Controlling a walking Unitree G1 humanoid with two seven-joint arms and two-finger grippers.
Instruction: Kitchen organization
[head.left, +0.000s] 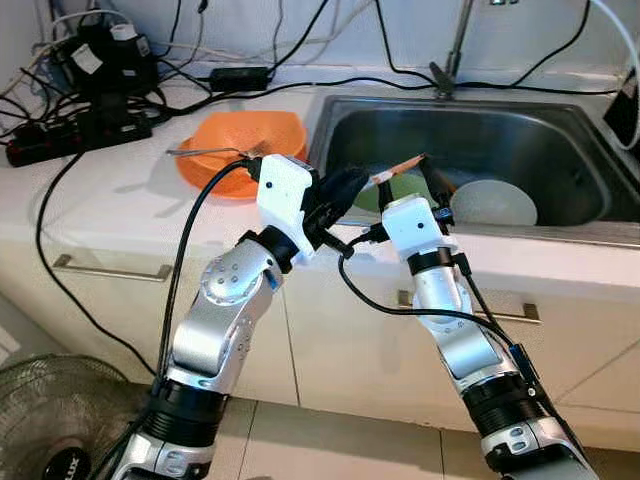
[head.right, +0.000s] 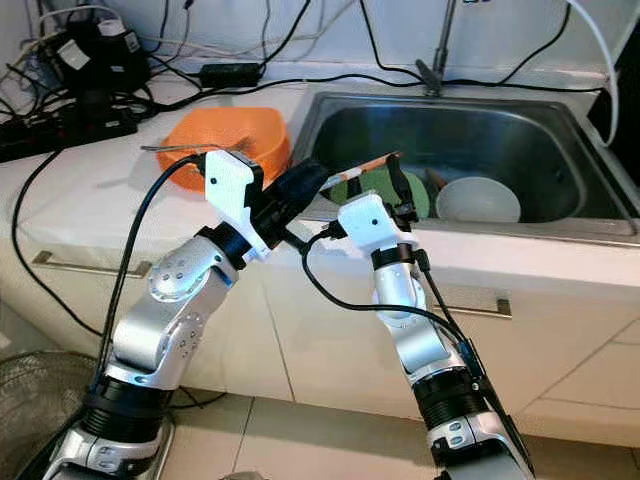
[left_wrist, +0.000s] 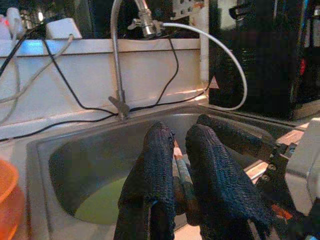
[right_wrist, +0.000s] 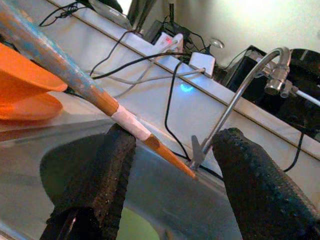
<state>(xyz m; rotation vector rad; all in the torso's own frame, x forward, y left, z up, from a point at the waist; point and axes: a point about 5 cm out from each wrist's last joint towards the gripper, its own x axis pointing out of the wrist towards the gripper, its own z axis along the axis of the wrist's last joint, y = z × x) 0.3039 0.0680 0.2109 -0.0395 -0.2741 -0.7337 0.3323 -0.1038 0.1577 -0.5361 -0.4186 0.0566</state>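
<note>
Chopsticks (right_wrist: 75, 75), orange-tipped with a pale band, sit pinched between the closed fingers of the left gripper (left_wrist: 181, 165) over the near edge of the sink (head.left: 560, 120), their tips reaching between the wide-spread fingers of the right gripper (right_wrist: 170, 170). If this is a handover, as it looks, the right fingers should close squarely on the sticks before the left lets go, or they may drop toward the green plate (head.right: 385, 190) and white bowl (head.left: 493, 203) below.

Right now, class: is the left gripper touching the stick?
Touching. The left wrist view shows the left gripper with both fingers closed on the stick, no gap between them.
</note>
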